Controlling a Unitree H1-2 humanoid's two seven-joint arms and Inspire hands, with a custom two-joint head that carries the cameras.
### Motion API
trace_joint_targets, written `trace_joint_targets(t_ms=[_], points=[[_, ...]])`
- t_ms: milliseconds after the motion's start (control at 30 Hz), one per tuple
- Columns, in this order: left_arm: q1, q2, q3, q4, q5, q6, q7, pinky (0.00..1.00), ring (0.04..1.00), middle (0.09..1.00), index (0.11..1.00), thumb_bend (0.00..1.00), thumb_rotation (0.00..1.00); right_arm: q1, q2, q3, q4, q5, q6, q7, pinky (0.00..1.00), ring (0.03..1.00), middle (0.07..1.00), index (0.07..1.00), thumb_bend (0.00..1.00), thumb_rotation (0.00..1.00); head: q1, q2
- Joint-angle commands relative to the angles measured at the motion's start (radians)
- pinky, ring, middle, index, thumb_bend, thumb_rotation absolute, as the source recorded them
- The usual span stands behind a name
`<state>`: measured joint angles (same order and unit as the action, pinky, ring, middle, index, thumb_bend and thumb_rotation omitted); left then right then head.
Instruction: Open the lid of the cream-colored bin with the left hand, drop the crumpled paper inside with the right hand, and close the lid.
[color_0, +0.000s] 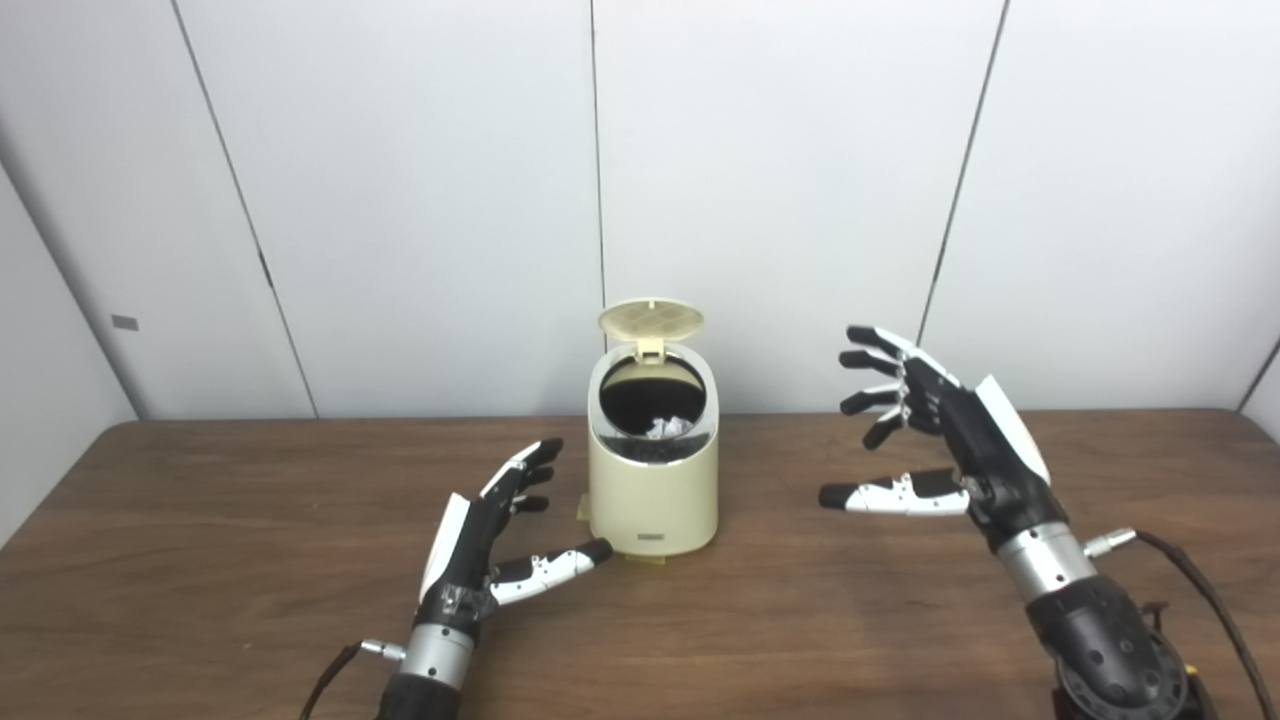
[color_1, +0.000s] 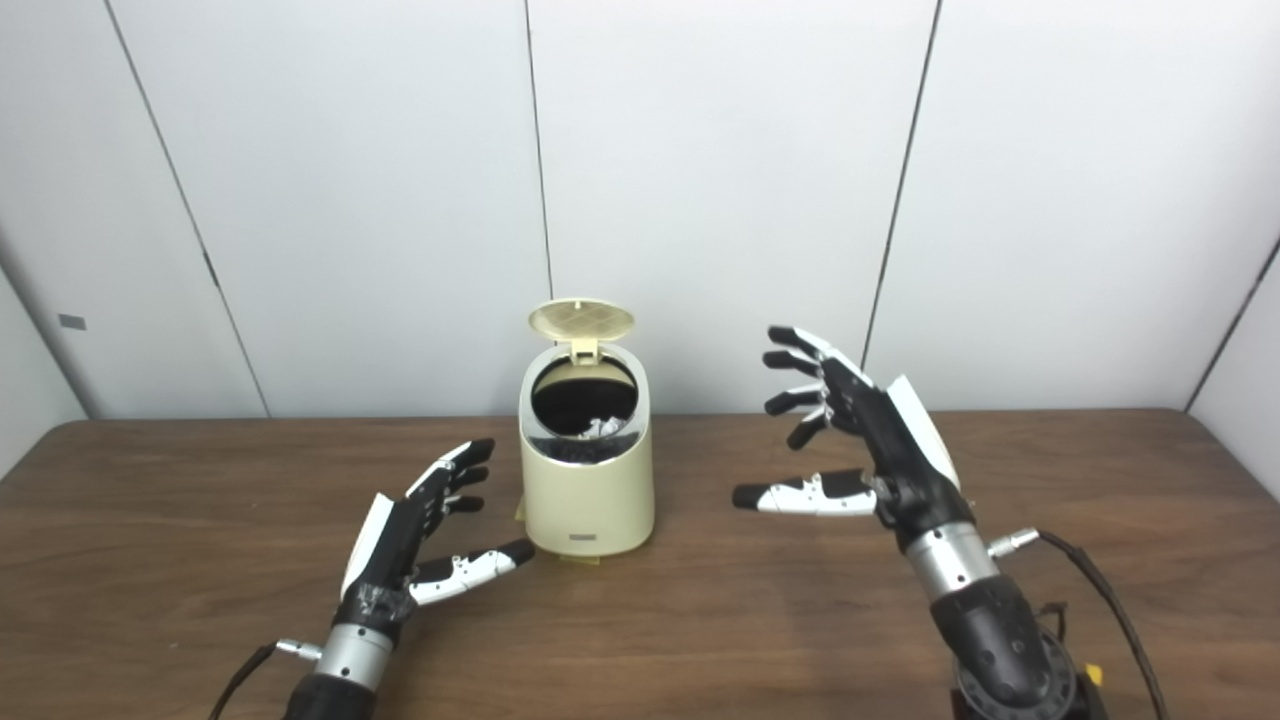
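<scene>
Lid (color_0: 651, 317) up, paper (color_0: 663, 429) seemingly inside bin (color_0: 653, 490).
Both robot hands, left (color_0: 497, 545) and right (color_0: 925, 420), spread, empty; light hinged lid, push top edge down.

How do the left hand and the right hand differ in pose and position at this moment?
The left hand sits low, near the table, close beside the cream-colored bin; the right hand is raised higher and stands well apart from the bin. The left hand's thumb tip reaches almost to the bin's base; the right hand's thumb points toward the bin across a clear gap. Both are open, fingers spread, holding nothing.
</scene>
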<state>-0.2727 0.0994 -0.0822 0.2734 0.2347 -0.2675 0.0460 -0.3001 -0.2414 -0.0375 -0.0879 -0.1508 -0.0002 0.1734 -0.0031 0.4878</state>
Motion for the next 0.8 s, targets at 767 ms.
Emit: trace_joint_targets(t_ms=[767], points=[[-0.17,0.096,0.009,-0.228,0.027,0.154,-0.104,0.78,0.93,0.956,0.968,0.95,0.45,0.075,0.044,0.008,0.145,0.101,-0.236,-0.044,0.56,0.716,0.867,0.867,0.87,0.16,0.026,-0.01]])
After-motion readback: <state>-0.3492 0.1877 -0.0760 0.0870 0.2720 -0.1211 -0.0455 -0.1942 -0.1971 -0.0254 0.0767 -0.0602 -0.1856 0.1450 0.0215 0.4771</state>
